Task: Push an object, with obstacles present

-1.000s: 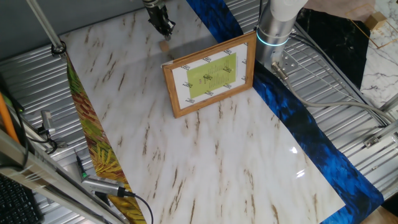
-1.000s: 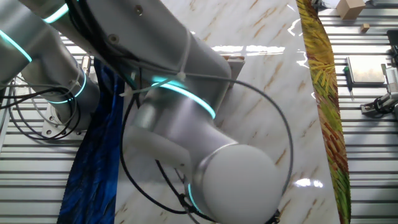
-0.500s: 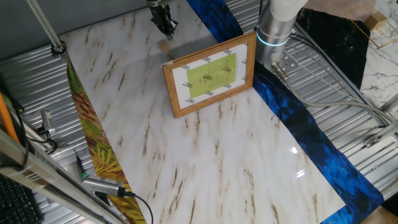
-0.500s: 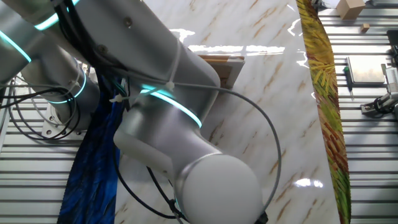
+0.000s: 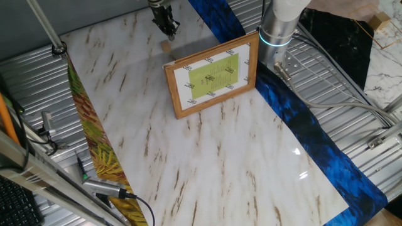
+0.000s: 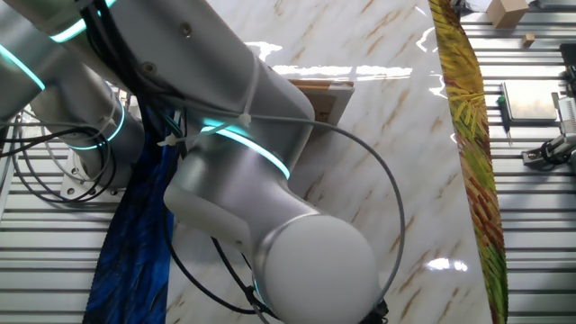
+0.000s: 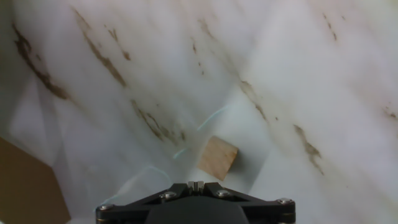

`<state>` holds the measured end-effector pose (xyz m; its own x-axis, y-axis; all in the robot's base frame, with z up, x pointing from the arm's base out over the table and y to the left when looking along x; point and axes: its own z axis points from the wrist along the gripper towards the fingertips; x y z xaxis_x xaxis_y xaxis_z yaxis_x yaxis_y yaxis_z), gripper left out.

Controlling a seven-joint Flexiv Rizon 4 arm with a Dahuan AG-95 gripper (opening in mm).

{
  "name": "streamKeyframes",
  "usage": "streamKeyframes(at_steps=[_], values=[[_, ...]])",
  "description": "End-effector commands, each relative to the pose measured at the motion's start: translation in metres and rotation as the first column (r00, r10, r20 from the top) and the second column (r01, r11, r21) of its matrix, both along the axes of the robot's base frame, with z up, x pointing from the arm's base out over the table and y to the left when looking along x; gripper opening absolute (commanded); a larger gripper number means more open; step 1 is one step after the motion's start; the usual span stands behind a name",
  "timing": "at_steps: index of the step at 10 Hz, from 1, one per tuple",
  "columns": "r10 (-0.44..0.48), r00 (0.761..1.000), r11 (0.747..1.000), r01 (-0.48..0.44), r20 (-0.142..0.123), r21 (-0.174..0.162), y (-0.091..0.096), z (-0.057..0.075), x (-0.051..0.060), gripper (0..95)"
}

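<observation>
The tiny light-tan block [image 5: 166, 46] lies on the marble table near its far edge, just beyond the frame's far corner. In the hand view the block [image 7: 217, 158] sits just ahead of my fingertips. My gripper [image 5: 169, 27] hangs right above and behind the block; in the hand view my gripper [image 7: 195, 184] has its jaws pressed together with nothing between them. The brown wooden picture frame [image 5: 212, 75] with a white mat and yellow-green sheet stands upright near the block. In the other fixed view the arm hides the block and most of the frame [image 6: 319, 94].
A blue cloth strip [image 5: 301, 125] runs along the right side of the table by the robot base [image 5: 276, 37]. A yellow-green leafy strip [image 5: 94, 150] borders the left side. A frame corner shows brown at the hand view's lower left [image 7: 25, 186].
The gripper has barely moved over the last second. The block and the frame have not moved.
</observation>
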<state>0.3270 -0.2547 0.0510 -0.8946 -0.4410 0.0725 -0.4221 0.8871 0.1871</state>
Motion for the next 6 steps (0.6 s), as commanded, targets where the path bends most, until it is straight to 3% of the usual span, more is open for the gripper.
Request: streamKeyframes(at_steps=[1, 6], values=[[0.006, 1.0, 1.0, -0.006, 0.001, 0.005, -0.0006, 0.0018, 0.0007, 0.0], [0.024, 1.0, 1.0, -0.024, -0.003, 0.003, -0.0004, 0.0047, 0.0008, 0.0]])
